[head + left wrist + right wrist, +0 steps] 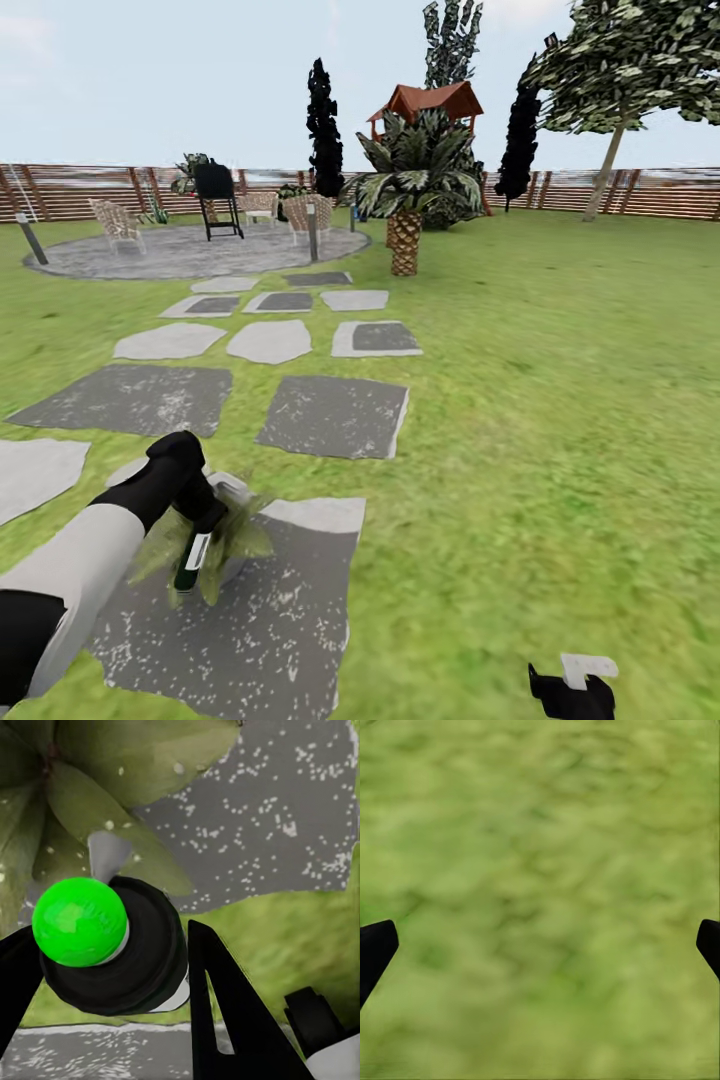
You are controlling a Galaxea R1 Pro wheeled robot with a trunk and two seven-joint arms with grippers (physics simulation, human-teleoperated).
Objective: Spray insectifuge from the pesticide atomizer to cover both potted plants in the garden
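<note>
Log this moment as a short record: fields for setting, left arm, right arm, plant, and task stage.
setting: lawn with stepping stones, patio and fence beyond
left gripper: jaws shut on the atomizer, held over the plant
atomizer: seen end-on from the left wrist, green cap on its dark body
plant: pointed green leaves under the atomizer, on a grey stone
right gripper: low at the right, jaws open, over bare grass
task stage: atomizer in hand at one plant; spray not visible
</note>
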